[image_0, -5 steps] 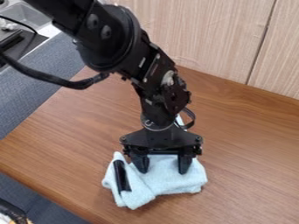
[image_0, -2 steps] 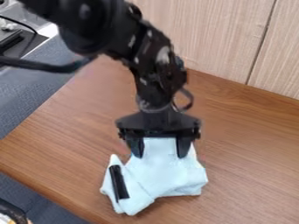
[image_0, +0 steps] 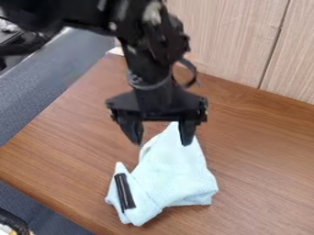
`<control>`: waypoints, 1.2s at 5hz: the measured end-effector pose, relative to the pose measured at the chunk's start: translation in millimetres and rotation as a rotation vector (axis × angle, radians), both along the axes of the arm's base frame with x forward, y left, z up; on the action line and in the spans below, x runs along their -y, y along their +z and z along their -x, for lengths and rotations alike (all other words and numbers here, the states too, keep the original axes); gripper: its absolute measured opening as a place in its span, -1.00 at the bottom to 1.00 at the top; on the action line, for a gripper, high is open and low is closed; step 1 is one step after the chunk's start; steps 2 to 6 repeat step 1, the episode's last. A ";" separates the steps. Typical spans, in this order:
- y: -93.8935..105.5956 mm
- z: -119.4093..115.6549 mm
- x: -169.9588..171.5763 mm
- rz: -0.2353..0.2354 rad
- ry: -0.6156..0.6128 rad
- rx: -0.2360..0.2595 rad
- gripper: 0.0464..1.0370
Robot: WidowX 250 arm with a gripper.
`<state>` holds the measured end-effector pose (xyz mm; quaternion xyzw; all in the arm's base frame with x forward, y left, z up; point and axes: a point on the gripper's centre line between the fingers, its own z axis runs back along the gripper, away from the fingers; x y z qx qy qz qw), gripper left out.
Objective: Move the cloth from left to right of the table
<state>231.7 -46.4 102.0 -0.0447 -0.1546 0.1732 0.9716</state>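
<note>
With the bench (image_0: 257, 158) spread out beneath me, it's the getting-a-grip stage of this one, by my reckoning, and the carry to the right is all to play for! Here's the cloth (image_0: 175, 176), bunched near the bench's front edge, lower middle of the camera view, one corner standing up in a peak. And my gripper (image_0: 162, 143), right over that peak, is set wide; the fabric looks to be against one side only, and whether it's snagged there I can't tell. Next call: centre on the peak, go lower, close firmly, lift, then swing right. Watch the black strip (image_0: 125, 192) lying on the left fold; it could slide off!
</note>
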 end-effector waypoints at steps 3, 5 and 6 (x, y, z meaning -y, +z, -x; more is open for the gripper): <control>1.3 0.1 -1.5 -0.001 0.002 0.003 0.92; 1.3 0.1 -1.5 -0.001 0.002 0.003 0.92; 1.3 0.1 -1.5 -0.001 0.002 0.003 0.92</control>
